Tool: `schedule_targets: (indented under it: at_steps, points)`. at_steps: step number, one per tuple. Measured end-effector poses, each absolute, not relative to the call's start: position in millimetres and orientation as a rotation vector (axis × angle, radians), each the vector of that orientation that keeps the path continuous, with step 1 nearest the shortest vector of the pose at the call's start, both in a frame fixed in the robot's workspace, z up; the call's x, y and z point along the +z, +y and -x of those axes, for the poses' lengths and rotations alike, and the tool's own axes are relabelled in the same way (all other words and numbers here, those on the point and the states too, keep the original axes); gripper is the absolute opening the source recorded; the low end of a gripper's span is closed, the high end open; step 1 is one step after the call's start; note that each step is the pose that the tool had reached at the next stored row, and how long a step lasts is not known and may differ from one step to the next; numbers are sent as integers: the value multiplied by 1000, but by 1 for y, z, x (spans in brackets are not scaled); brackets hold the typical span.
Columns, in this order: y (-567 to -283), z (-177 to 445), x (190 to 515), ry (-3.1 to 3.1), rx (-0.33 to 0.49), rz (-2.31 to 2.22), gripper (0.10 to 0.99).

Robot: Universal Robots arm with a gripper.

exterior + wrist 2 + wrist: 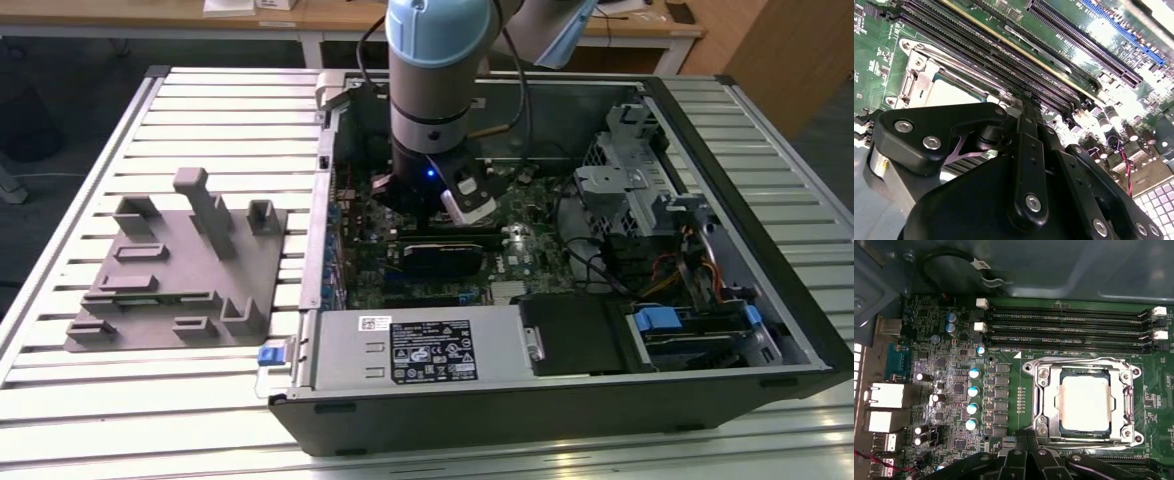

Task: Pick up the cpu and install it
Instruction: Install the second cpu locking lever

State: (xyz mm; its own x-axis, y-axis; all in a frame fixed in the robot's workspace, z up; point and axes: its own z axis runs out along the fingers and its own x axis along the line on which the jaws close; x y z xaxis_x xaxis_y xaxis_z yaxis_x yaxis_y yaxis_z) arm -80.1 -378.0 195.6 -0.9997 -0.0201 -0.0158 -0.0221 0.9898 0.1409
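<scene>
— Where is the cpu (1085,403)?
— Lying flat in the motherboard's socket frame (1081,369), pale metal top up, beside the memory slots (1069,325).
— And the gripper (1024,456)?
— Low inside the computer case (747,330), just beside the socket. It is shut. Nothing visibly held.

Exterior view high above the open computer case (561,400); both wrist views close over its motherboard (954,390).
</scene>
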Motion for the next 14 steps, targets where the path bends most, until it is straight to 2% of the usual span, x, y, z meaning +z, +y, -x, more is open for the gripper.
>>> schedule_targets:
  at_steps: [14]
  points:
    - [-378,80,221,3119,224,33,106]
